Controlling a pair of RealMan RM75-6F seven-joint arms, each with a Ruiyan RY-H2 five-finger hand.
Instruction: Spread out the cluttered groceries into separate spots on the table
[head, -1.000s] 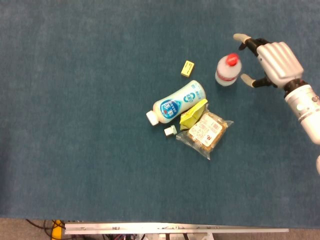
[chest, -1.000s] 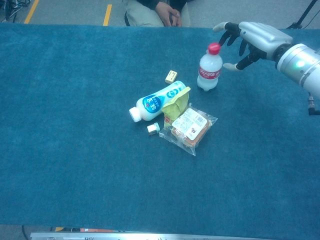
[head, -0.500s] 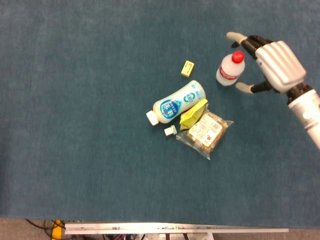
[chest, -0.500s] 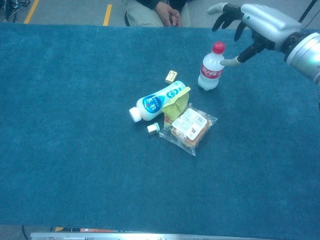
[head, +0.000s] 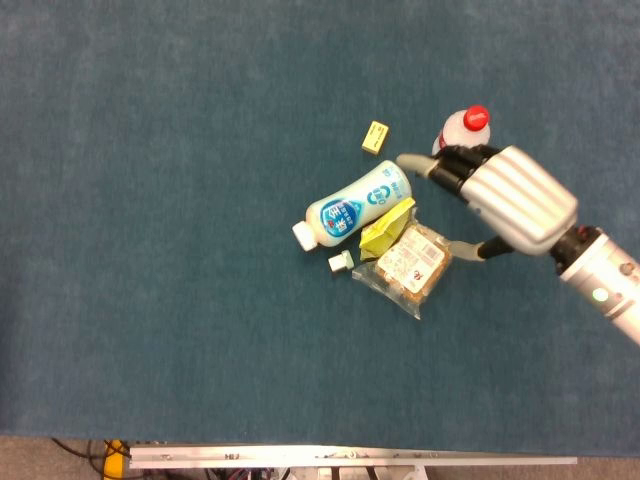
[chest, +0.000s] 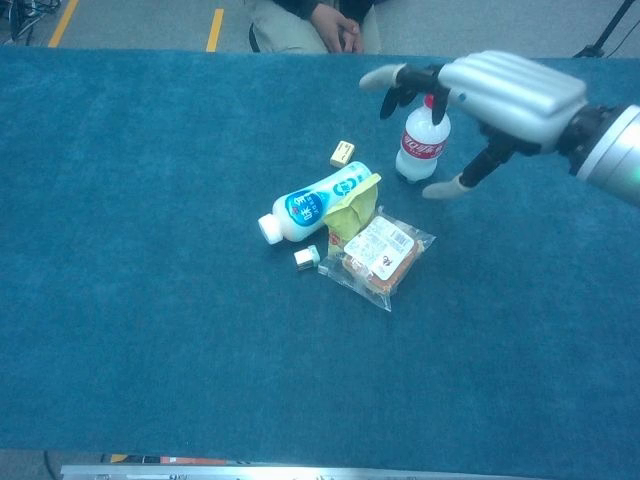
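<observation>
The right hand (head: 510, 195) hangs over the table (head: 150, 250) with its fingers (chest: 400, 82) spread wide and nothing in them; it sits at about 3 o'clock from the pile, just above it; the left hand does not show in either view.

The pile is in the middle of the table; the milk bottle (head: 352, 205) lies on its side; the yellow pack (head: 384, 228) leans on it and touches the snack bag (head: 412, 262); a tiny white box (head: 340, 262) sits at 7 o'clock, just beside the bottle; a small yellow cube (head: 374, 137) sits at 12 o'clock, a little apart; the soda bottle (chest: 420, 140) stands up at 1 o'clock, near the hand.

I think the next job is to grab one thing from the pile, maybe the yellow pack or the snack bag; to do it well, come down slow and close on just one thing; do not bump the soda bottle, it could tip over; lift the thing clear, then put it far from the rest, at a bare spot.
</observation>
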